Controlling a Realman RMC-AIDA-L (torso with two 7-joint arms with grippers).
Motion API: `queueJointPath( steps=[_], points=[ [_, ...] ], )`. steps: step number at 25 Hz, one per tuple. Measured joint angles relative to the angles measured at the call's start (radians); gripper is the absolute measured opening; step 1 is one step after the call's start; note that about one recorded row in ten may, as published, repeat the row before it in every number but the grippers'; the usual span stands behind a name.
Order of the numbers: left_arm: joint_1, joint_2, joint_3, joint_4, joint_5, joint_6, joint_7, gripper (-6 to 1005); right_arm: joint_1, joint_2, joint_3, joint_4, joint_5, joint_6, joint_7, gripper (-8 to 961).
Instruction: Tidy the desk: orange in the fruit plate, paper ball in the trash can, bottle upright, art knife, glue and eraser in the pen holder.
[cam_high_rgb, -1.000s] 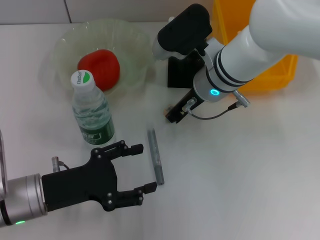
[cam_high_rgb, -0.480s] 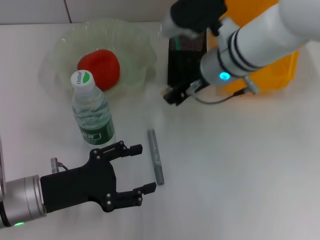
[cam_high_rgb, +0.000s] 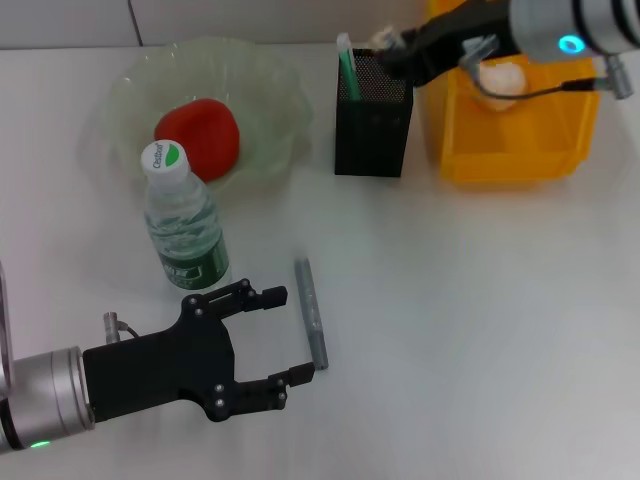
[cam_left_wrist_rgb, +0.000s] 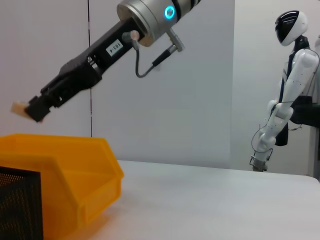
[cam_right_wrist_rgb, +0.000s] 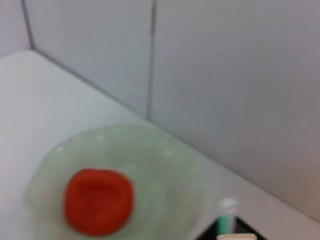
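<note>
My right gripper (cam_high_rgb: 395, 45) is shut on a small beige eraser (cam_high_rgb: 381, 38) and holds it above the black mesh pen holder (cam_high_rgb: 373, 128); the left wrist view shows the eraser (cam_left_wrist_rgb: 19, 108) at its tip. A green glue stick (cam_high_rgb: 347, 62) stands in the holder. The grey art knife (cam_high_rgb: 311, 312) lies on the table, just beyond the fingertips of my open left gripper (cam_high_rgb: 288, 336). The bottle (cam_high_rgb: 185, 225) stands upright. The orange (cam_high_rgb: 197, 137) lies in the translucent fruit plate (cam_high_rgb: 270, 90). A paper ball (cam_high_rgb: 500, 78) lies in the yellow bin (cam_high_rgb: 510, 150).
The yellow bin stands right beside the pen holder at the back right. The bottle stands close to my left gripper, between it and the plate. In the right wrist view the plate (cam_right_wrist_rgb: 165, 165), the orange (cam_right_wrist_rgb: 98, 200) and the glue top (cam_right_wrist_rgb: 227, 216) show below.
My right arm has lifted from the table beside the pen holder and swung back and up, so its gripper is now over the holder. The left arm has not moved.
</note>
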Motion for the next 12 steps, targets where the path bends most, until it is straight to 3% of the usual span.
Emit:
queueJointPath(
  steps=[2, 12],
  points=[
    [-0.001, 0.000, 0.000, 0.000, 0.000, 0.000, 0.000, 813, 0.003, -0.004, 0.043, 0.023, -0.006, 0.008, -0.011, 309],
    [-0.002, 0.000, 0.000, 0.000, 0.000, 0.002, -0.004, 813, 0.048, -0.009, 0.057, 0.179, -0.010, 0.071, -0.044, 350]
  ],
)
